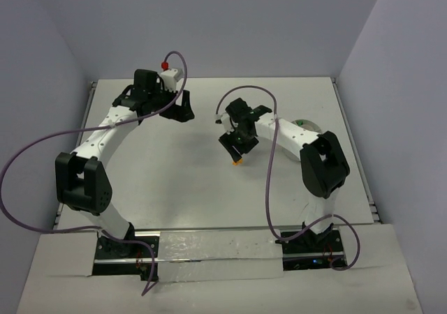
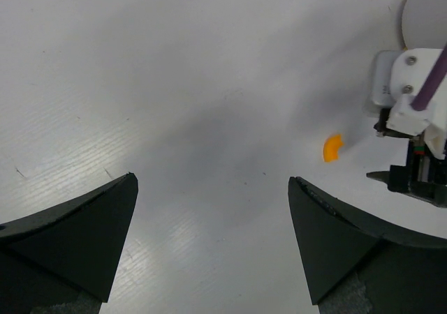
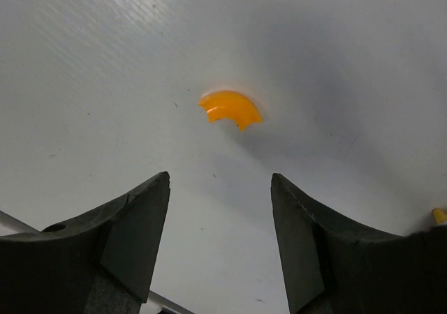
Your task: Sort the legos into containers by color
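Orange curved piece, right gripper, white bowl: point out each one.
orange curved piece (image 3: 230,109), right wrist view, middle of its arc.
right gripper (image 3: 220,185), right wrist view, midway between fingertips.
white bowl (image 1: 309,125), top external view, its visible rim.

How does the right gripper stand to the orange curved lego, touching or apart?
Apart. The right wrist view shows the orange curved lego lying on the table beyond the open right gripper, bare surface between them.
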`<move>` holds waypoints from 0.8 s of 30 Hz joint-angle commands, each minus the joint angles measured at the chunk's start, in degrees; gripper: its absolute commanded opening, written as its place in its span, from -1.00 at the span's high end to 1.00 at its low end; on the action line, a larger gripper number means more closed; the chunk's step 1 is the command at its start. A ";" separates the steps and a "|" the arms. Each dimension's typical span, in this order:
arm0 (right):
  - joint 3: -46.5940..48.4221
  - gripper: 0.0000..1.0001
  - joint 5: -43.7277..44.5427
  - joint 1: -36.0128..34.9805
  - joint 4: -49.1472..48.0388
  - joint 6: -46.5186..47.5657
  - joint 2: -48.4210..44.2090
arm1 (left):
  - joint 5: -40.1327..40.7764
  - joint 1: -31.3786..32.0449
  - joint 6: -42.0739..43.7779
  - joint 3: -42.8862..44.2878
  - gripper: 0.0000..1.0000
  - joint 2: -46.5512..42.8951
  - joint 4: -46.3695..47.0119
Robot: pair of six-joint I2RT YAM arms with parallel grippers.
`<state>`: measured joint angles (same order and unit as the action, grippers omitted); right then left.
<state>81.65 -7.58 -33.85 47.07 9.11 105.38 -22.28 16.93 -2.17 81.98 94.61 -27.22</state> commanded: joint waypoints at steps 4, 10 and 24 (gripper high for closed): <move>2.73 -0.26 1.41 0.29 -1.55 15.71 1.16 | -8.49 -0.32 5.79 -0.50 -0.97 -2.49 -1.79; 2.38 -0.24 -1.37 0.81 -0.15 26.11 2.31 | -9.18 -0.40 6.04 0.02 -0.97 -1.97 -2.23; 2.74 -0.24 -4.35 0.72 -0.21 33.50 8.02 | -6.98 -0.84 8.11 3.28 -0.98 -0.65 -4.20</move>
<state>82.98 -11.74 -33.22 47.78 40.05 112.61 -28.87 16.66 5.17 82.32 94.61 -31.00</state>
